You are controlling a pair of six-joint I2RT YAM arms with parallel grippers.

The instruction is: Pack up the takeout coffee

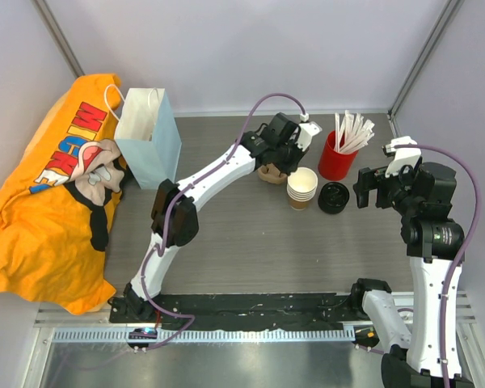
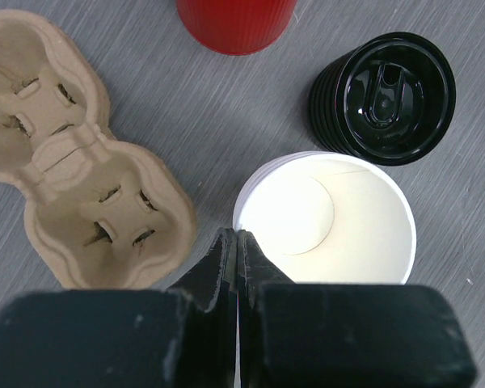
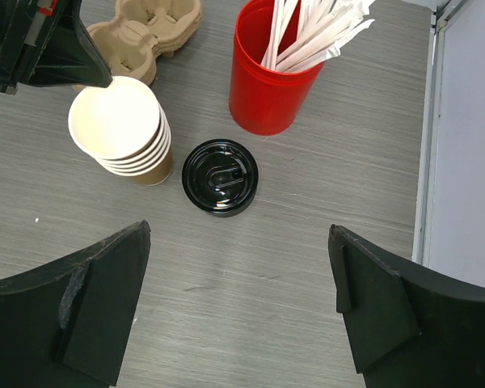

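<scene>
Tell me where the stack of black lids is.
In the top view the lid stack sits right of centre, immediately right of the stacked paper cups and on the near side of the red straw holder.

Top paper cup [image 2: 331, 218] of a nested stack, brown kraft outside, white inside, lidless, empty, upright, rim pinched by left gripper [image 2: 237, 238], between pulp carrier [image 2: 81, 186] and black lid stack [image 2: 384, 97]

free: bare table [image 1: 250, 242] in front | blocked: left pincer [image 2: 236, 236] on cup stack [image 1: 301, 187]; lid stack [image 1: 333, 197], red cup [image 1: 334, 160], carrier [image 2: 65, 174] close around
</scene>
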